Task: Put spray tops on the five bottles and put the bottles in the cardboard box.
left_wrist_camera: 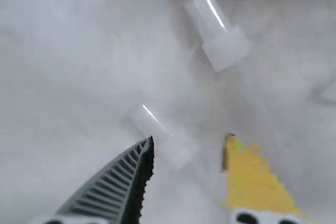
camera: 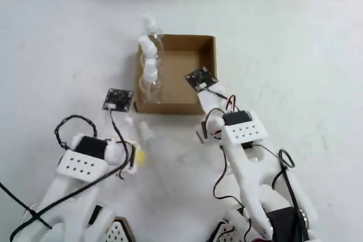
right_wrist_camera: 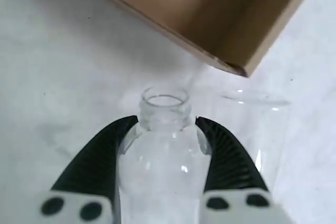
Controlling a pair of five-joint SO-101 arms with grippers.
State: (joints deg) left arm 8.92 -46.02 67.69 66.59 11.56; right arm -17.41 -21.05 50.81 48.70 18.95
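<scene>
The cardboard box (camera: 195, 55) stands at the table's middle, with a row of clear bottles (camera: 150, 63) bearing white spray tops along its left wall. My right gripper (right_wrist_camera: 166, 121) is shut on a clear bottle (right_wrist_camera: 163, 166) with an uncapped neck, just in front of the cardboard box (right_wrist_camera: 210, 14); in the high view this right gripper (camera: 203, 133) sits by the box's front right corner. My left gripper (left_wrist_camera: 189, 142) is open low over the table, with one white spray top (left_wrist_camera: 165, 140) lying between its fingers. A second spray top (left_wrist_camera: 218, 32) lies farther off.
Another clear, rimmed shape (right_wrist_camera: 254, 108) stands beside the held bottle near the box corner. In the high view the loose spray tops (camera: 144, 130) lie in front of the box's left corner. The white table (camera: 295, 43) spreads on both sides.
</scene>
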